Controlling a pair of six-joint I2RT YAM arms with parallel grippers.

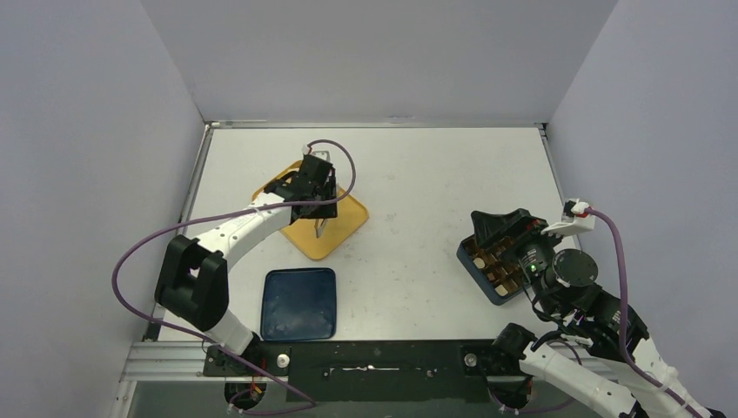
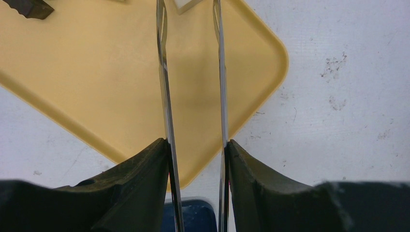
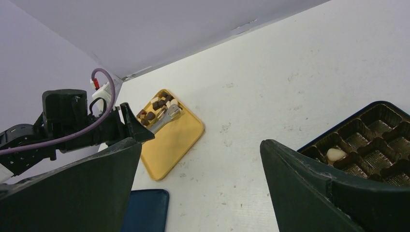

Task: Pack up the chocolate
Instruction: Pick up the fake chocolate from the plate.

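Several chocolate pieces, dark, light brown and cream-white, lie at the far end of the yellow tray. My left gripper hangs over that tray, shut on the two arms of the long metal tongs. The tong arms stand apart, and a cream-white piece lies between their tips. A dark piece lies to the left of it. The dark blue compartment box at the right holds several pieces, one of them white. My right gripper hovers over the box, open and empty.
A dark blue lid lies flat near the table's front edge, between the two arm bases. Grey walls close the table on the left, back and right. The left arm's purple cable loops out to the left.
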